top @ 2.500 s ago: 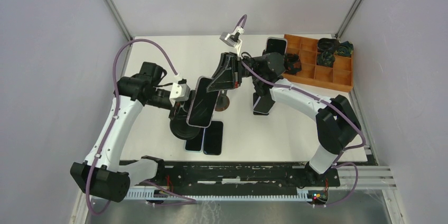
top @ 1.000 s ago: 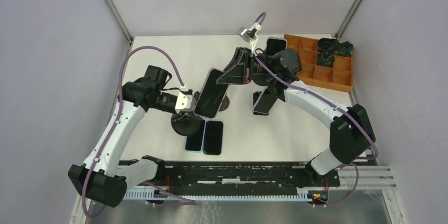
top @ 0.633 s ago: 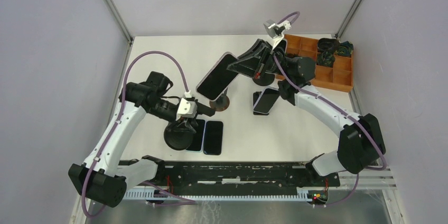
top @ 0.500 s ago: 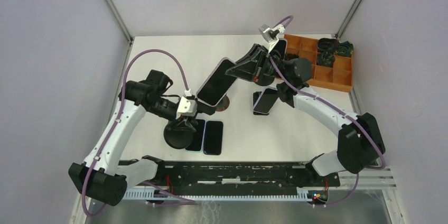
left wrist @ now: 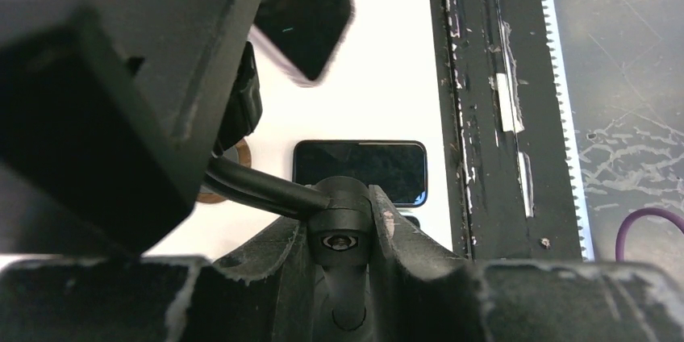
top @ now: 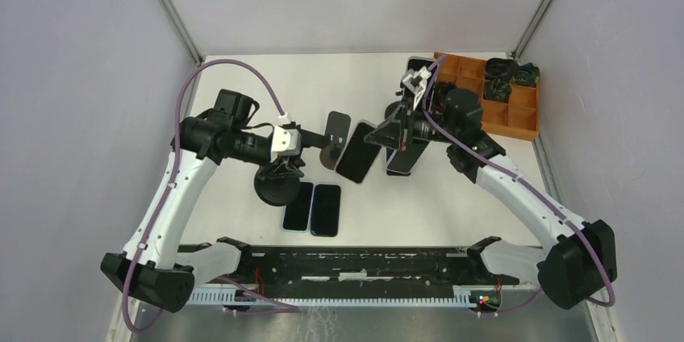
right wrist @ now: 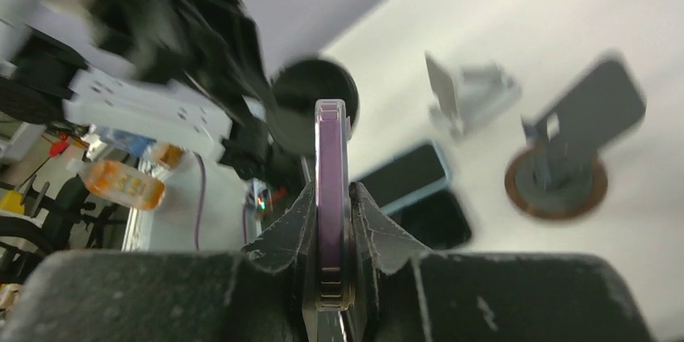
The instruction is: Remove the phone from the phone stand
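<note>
A phone (top: 356,152) with a purple edge (right wrist: 330,173) hangs above the table's middle, clear of the stand. My right gripper (top: 382,137) (right wrist: 331,197) is shut on it, the jaws pressed against both faces. To its left stands the black phone stand (top: 276,189) on a round base (right wrist: 314,104). Clamped on that stand's neck joint (left wrist: 342,233) is my left gripper (top: 282,168) (left wrist: 343,237), shut. In the left wrist view the phone (left wrist: 302,15) shows blurred at the top, and the stand's head fills the upper left.
A second stand with a brown base (top: 330,158) and empty plate (top: 337,127) is just left of the phone. Two phones (top: 312,208) lie flat near the front. Another phone on a stand (top: 402,160) sits behind my right gripper. An orange compartment tray (top: 516,120) is at the back right.
My right gripper lifted the phone off the black stand, swung it up and back, then brought it down to the table's middle. The left gripper stayed shut on the stand and shifted slightly.
</note>
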Tool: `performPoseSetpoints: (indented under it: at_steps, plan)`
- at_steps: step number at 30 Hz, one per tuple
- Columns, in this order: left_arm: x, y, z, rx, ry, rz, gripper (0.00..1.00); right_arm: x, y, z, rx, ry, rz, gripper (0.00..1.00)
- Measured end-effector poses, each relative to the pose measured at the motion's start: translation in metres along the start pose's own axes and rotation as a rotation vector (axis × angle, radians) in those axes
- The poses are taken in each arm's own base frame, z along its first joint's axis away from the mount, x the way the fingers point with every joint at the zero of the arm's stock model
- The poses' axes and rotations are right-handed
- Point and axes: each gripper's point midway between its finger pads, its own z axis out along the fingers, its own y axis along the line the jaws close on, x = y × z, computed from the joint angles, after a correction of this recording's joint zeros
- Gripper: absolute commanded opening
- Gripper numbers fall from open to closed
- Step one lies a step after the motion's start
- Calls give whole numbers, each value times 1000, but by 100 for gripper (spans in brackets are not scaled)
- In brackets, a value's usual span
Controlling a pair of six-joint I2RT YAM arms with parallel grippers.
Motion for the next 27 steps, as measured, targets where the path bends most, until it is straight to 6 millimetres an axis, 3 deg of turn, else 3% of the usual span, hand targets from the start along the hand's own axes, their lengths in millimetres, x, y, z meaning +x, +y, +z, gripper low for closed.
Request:
performPoseSetpoints:
  at_steps: [5, 8, 13, 17, 21, 23, 25, 27]
  plan:
    - [-2, 7, 1, -19, -4, -22, 2, 95, -34, -10, 129, 195, 131, 0]
    - [0, 9, 2, -21, 1, -42, 2, 144, -45, -9, 172, 312, 205, 0]
    - [2, 11, 2, -30, 14, -61, 2, 193, -58, 2, 206, 427, 254, 0]
    - [3, 11, 2, -31, 16, -70, 2, 217, -73, 11, 240, 471, 279, 0]
    - [3, 11, 2, -31, 16, -72, 2, 223, -82, 16, 257, 468, 301, 3]
    - [3, 11, 2, -31, 16, -72, 2, 222, -86, 20, 269, 462, 305, 14]
    - [3, 11, 2, -31, 16, -73, 2, 221, -90, 22, 287, 454, 303, 34]
    - [3, 11, 2, -31, 16, -73, 2, 221, -96, 23, 318, 446, 285, 41]
